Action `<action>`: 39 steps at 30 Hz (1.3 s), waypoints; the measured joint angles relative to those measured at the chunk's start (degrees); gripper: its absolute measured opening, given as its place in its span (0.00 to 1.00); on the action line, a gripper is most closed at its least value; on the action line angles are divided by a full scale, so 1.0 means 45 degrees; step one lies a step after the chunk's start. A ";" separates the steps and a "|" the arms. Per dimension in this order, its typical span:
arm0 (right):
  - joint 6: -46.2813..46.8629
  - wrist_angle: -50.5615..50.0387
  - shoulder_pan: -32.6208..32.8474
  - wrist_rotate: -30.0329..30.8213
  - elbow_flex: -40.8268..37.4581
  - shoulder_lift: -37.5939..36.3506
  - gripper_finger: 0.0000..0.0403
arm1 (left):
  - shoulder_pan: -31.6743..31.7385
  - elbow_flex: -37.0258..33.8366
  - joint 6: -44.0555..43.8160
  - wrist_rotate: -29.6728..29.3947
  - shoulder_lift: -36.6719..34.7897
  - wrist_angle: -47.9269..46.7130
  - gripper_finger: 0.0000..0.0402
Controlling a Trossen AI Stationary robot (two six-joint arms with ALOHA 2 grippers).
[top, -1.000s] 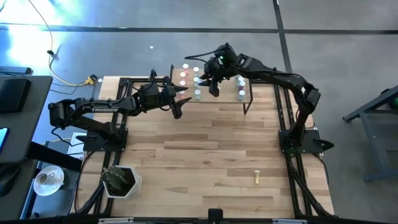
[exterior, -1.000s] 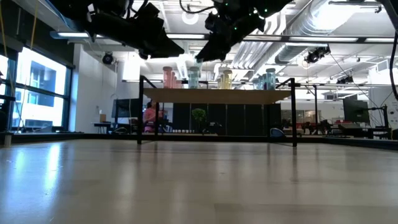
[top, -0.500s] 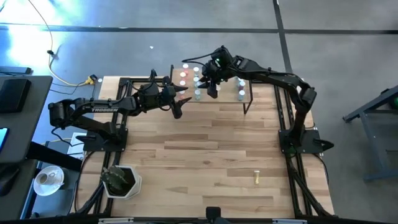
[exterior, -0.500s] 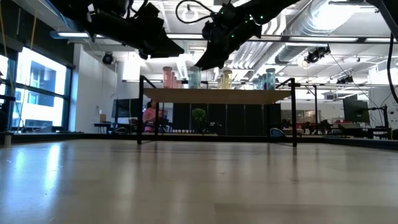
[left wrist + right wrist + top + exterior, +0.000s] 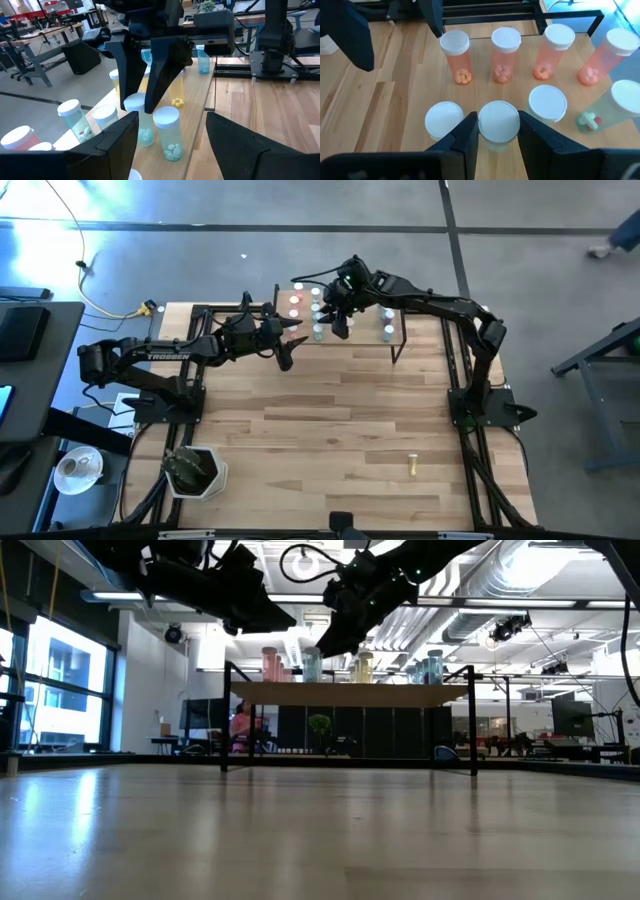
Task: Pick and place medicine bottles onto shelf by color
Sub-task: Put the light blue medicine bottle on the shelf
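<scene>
Gripping a white-capped pale green medicine bottle (image 5: 498, 125) between its two dark fingers, the right gripper (image 5: 338, 322) hangs over the small light-wood shelf on black metal legs (image 5: 398, 323), where white-capped pink bottles (image 5: 456, 57) stand in a row to the left of the green ones. Just beside that shelf, off its left end, the left gripper (image 5: 285, 352) waits with its fingers spread and empty; white lettering on its dark arm (image 5: 168, 357) reads "TROSSEN". Well apart from the shelf, one yellow bottle (image 5: 411, 466) lies on the plank tabletop (image 5: 330, 430).
</scene>
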 joint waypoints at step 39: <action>0.0199 0.0347 0.0034 0.0066 0.0000 0.0353 0.34 | 0.0000 0.0000 0.0000 0.0010 0.0000 0.0000 0.56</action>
